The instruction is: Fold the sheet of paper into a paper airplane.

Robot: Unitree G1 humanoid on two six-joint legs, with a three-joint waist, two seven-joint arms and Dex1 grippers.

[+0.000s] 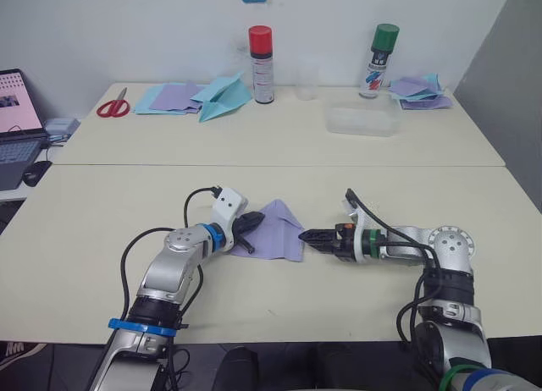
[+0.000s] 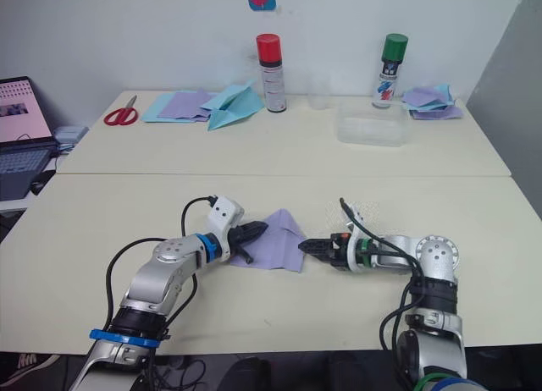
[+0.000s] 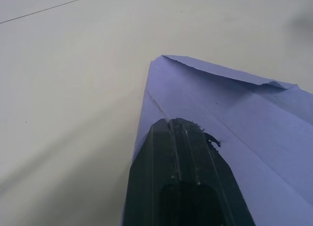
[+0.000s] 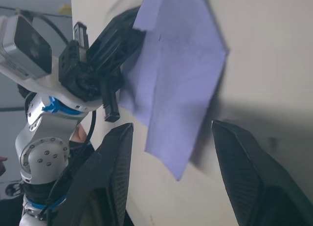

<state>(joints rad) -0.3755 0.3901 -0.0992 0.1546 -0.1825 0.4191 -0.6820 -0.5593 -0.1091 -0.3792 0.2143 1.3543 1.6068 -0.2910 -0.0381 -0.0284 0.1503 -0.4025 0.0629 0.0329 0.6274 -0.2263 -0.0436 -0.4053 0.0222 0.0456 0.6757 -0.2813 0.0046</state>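
— Where the two arms met on the near bench (image 1: 102, 239), what lay between them?

— The paper (image 1: 278, 232), lavender, already folded to a point at its far end, flat on the bench between the tools.

— And the left tool (image 1: 249, 224)?

— It lay on the paper's left edge. In the left wrist view its fingers (image 3: 183, 177) looked pressed together on the purple surface, beside a crease. I could not tell whether any paper was pinched between them.

— The right tool (image 1: 306, 235)?

— It pointed at the paper's right edge, its tips just beside that edge. In its own wrist view the two fingers (image 4: 247, 172) stood clearly apart, with the paper's corner in front of the gap and nothing between them.

— What stood on the far bench (image 1: 279, 133)?

— Red scissors (image 1: 113, 107) at the left, then a pile (image 1: 169, 97) of blue and purple sheets with a light-blue plane (image 1: 222, 97) beside it. A red-capped can (image 1: 262, 64) stood next to the plane, a green-capped can (image 1: 381, 60) further right, a clear tray (image 1: 362, 120) in front of that one, and another pile (image 1: 419, 91) at the far right.

— Anything else?

— A laptop (image 1: 17, 124) off the left end.
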